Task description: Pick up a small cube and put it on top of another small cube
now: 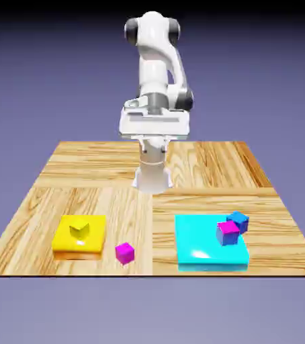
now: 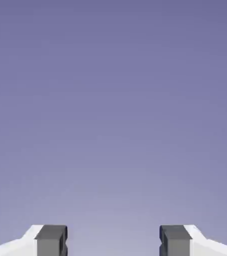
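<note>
Exterior view: a wooden table (image 1: 202, 164) carries two flat slabs and several tiny cubes, with the white arm (image 1: 156, 74) folded upright over the far middle of the boards, well apart from all of them. The all-magenta small cube (image 1: 125, 252) sits directly on the wood near the front edge, just beside the front right corner of the yellow slab (image 1: 95, 232) as this view shows it; nothing touches or covers it. A yellow cube (image 1: 79, 230) rests on the middle of that yellow slab. Toward the exterior view's right lies the cyan slab (image 1: 199, 245), and on its far right corner stands the other small cube (image 1: 228, 232), magenta on top with blue-violet sides. A plain blue cube (image 1: 238, 221) stands immediately behind it on the same corner, apparently touching it, so the stacking target has a neighbour at its far side while its top face is bare. A strip of open wood separates the magenta cube from the cyan slab. Hand view: the gripper (image 2: 113, 241) shows its two grey fingertips (image 2: 51, 240) spread wide at the bottom edge, with nothing between them; only the plain blue-violet backdrop fills the field above.
</note>
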{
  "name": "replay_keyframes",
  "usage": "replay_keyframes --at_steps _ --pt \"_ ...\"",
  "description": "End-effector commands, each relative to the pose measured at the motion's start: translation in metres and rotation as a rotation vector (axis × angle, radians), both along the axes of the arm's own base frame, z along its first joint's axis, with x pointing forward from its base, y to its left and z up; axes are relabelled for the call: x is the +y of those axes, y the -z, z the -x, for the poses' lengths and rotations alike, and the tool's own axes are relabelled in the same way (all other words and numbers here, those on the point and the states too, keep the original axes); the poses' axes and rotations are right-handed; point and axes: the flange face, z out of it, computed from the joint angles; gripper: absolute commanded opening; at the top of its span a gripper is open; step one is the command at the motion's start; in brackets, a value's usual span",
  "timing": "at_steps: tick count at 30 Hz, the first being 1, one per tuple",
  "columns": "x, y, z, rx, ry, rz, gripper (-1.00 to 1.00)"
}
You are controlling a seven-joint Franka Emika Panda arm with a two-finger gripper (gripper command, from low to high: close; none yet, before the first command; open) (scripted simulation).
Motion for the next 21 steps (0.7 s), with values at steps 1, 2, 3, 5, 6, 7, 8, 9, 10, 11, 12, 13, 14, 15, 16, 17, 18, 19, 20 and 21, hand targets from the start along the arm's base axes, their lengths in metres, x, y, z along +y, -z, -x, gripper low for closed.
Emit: replay_keyframes --at_steps 1,2,3,5,6,7,8,9,10,11,12,13,14,15,16,17,18,19,20,21 --pt "0.004 0.010 -0.003 0.043 -0.031 0.045 0.00" --pt "0.007 0.021 -0.005 0.086 -0.061 0.089 0.00" --pt "0.010 0.031 -0.007 0.129 -0.092 0.132 0.00" --pt "0.016 0.053 -0.010 0.215 -0.154 0.219 0.00" --pt "0.018 0.064 -0.010 0.258 -0.184 0.261 0.00" --pt "0.019 0.074 -0.011 0.300 -0.215 0.304 0.00" --pt "0.021 0.085 -0.011 0.342 -0.246 0.346 0.00" --pt "0.022 0.096 -0.011 0.384 -0.277 0.388 0.00" --pt "0.023 0.106 -0.010 0.425 -0.308 0.429 0.00" --pt "0.023 0.116 -0.010 0.466 -0.340 0.470 0.00" --pt "0.024 0.127 -0.009 0.506 -0.371 0.511 0.00" --pt "0.024 0.137 -0.008 0.545 -0.403 0.552 0.00" --pt "0.023 0.146 -0.006 0.584 -0.434 0.593 0.00" --pt "0.023 0.156 -0.005 0.621 -0.466 0.633 0.00" --pt "0.022 0.165 -0.003 0.658 -0.498 0.674 0.00" --pt "0.021 0.174 -0.001 0.693 -0.530 0.714 0.00" --pt "0.020 0.183 0.000 0.728 -0.562 0.754 0.00" --pt "0.019 0.192 0.002 0.761 -0.595 0.795 0.00" --pt "0.018 0.200 0.004 0.793 -0.627 0.835 0.00" --pt "0.016 0.208 0.006 0.823 -0.660 0.875 0.00"
